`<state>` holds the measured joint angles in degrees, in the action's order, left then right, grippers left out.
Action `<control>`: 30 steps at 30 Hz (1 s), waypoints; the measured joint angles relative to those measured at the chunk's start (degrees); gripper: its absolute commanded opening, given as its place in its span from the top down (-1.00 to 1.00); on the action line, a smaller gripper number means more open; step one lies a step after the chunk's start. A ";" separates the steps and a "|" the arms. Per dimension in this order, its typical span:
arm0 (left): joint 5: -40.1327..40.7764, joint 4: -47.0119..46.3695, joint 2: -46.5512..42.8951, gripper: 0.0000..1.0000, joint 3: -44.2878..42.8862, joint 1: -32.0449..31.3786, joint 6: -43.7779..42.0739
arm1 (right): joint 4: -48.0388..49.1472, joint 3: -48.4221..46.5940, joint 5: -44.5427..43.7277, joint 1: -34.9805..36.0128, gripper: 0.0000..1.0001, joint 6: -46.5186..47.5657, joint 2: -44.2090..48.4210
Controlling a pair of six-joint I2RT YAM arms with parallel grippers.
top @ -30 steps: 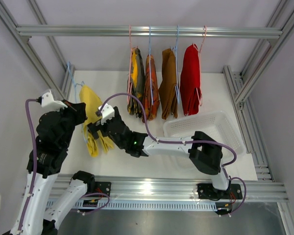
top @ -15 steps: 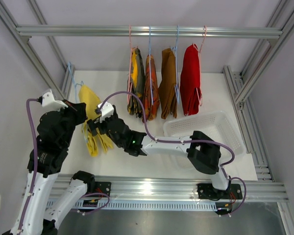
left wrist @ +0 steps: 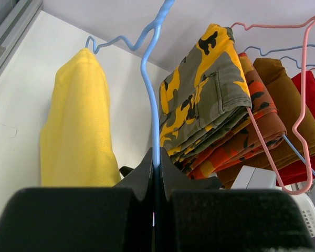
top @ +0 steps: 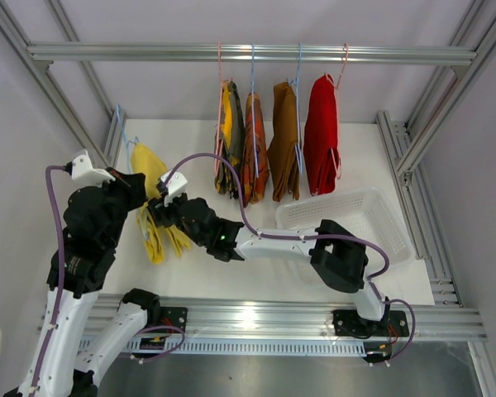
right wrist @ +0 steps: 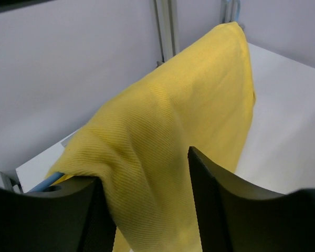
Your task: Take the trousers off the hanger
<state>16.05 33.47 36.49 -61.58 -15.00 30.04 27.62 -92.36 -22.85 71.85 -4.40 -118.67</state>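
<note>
The plain yellow trousers hang folded over a blue hanger at the left, off the rail. My left gripper is shut on the blue hanger's wire, which runs up between the closed jaws. My right gripper is open, its fingers on either side of a fold of the yellow trousers; the cloth lies against the left finger. The camouflage, orange-red patterned, brown and red trousers hang on hangers from the rail.
The metal rail crosses the back of the frame. A white mesh basket stands on the table at the right, partly behind the right arm. Frame posts line both sides.
My right gripper has crept left and a little further in towards the yellow trousers. The left gripper and hanger have barely moved.
</note>
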 measured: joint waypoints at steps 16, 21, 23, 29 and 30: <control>-0.42 -1.25 0.26 0.99 0.42 0.42 0.44 | 0.31 -2.19 2.95 -0.46 0.94 -0.11 -1.36; -0.39 -1.33 0.57 0.99 0.57 0.44 0.46 | -0.70 -2.54 2.93 -0.52 1.00 -0.07 -1.36; -0.37 -1.46 0.83 0.99 0.68 0.52 0.44 | -1.14 -2.58 2.82 -0.59 1.00 -0.02 -1.36; -0.15 -1.68 2.19 0.99 0.76 0.79 0.44 | -3.30 -2.58 2.23 -0.72 1.00 0.66 -0.87; -0.09 -1.68 2.45 0.99 0.79 0.79 0.44 | -3.65 -2.58 2.08 -0.72 1.00 1.01 -0.76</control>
<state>15.97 31.79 38.94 -60.80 -14.22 30.48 23.97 -94.94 -20.78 71.13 -3.40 -119.44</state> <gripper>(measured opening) 0.011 0.201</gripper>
